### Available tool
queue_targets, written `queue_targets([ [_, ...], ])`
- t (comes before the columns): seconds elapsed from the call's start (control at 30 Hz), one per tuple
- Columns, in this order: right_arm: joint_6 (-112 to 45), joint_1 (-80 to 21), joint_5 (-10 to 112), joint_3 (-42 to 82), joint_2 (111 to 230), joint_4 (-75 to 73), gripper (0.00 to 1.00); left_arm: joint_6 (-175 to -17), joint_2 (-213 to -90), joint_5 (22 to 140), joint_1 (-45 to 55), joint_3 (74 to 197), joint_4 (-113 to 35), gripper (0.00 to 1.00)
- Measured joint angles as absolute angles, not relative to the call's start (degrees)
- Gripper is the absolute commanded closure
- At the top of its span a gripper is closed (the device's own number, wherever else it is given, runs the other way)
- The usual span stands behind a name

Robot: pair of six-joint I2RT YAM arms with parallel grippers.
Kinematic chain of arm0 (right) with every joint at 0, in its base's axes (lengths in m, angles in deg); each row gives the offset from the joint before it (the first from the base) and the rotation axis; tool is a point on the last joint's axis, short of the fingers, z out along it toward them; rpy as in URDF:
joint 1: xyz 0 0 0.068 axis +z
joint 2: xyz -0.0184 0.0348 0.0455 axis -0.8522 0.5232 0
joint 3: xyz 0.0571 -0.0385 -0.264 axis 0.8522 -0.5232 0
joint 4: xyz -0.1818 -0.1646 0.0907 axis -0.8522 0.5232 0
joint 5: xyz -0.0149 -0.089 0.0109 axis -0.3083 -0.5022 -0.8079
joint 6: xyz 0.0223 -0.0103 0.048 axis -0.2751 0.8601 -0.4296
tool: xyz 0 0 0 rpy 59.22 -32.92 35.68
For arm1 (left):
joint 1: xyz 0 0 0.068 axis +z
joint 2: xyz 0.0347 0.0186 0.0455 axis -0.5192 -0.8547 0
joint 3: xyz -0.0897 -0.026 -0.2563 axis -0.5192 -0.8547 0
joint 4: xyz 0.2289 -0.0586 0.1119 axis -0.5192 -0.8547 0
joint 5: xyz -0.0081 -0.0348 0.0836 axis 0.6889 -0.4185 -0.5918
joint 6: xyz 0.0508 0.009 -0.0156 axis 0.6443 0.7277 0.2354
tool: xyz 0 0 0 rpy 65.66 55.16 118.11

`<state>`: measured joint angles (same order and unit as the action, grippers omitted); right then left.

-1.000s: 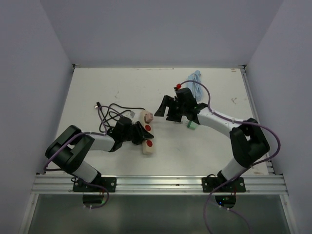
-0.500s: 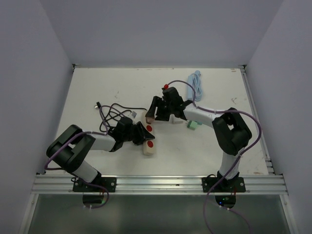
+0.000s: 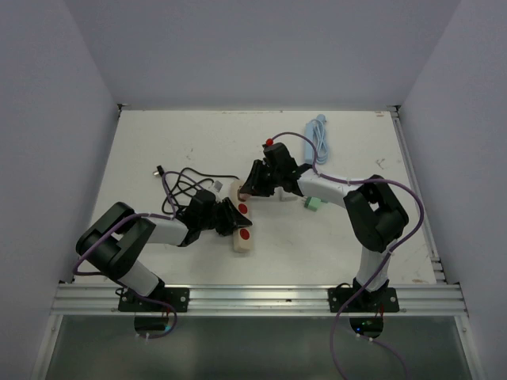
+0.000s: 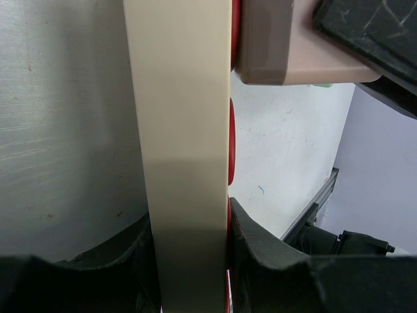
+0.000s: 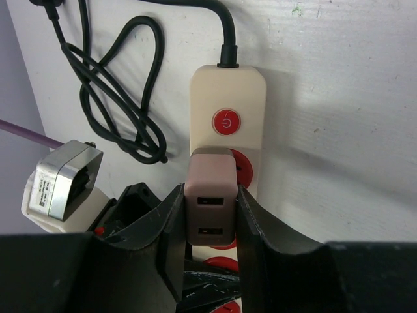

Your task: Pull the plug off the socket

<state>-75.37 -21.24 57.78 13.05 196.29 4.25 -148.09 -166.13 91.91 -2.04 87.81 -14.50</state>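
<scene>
The counter (image 3: pixel 174 142) carries one cream power strip (image 5: pixel 228 88), and on it one red button (image 5: pixel 226 121). Its red sockets I cannot count, as they are partly covered. There is one pinkish plug (image 5: pixel 210 186), and it has two USB openings. There are two cables: one black cable (image 5: pixel 229 39) and one light blue cable (image 3: pixel 318 134) near the far right corner. There is also one grey-white adapter (image 5: pixel 64 177) and one small green piece (image 3: pixel 313 204). Two hands are here, the left hand (image 3: pixel 230 215) and the right hand (image 3: pixel 250 187).

Bright, even overhead light; soft shadow right of the power strip (image 5: pixel 228 104); left-wrist close-up slightly soft.
</scene>
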Motion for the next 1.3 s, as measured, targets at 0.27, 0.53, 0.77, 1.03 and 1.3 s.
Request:
queue_targets([
  [0.27,-75.4,-21.2,58.6,12.2,196.2,3.3,1.00,-147.8,-165.7,92.1,-2.2,87.6,-14.4,0.41],
  [0.53,-75.9,-21.4,59.3,9.6,194.7,1.3,1.00,-147.7,-165.2,92.6,-2.6,87.8,-14.0,0.36],
  [0.77,-75.9,-20.9,59.7,6.4,192.0,1.9,1.00,-147.7,-165.5,92.3,-2.6,88.7,-15.2,0.36],
  [1.03,-76.4,-20.8,59.7,5.5,191.3,1.8,1.00,-147.7,-166.7,92.4,-2.7,89.9,-15.9,0.44],
  [1.3,-76.7,-20.8,59.5,5.4,191.0,1.8,1.00,-148.0,-167.7,92.3,-2.6,90.1,-16.3,0.76],
])
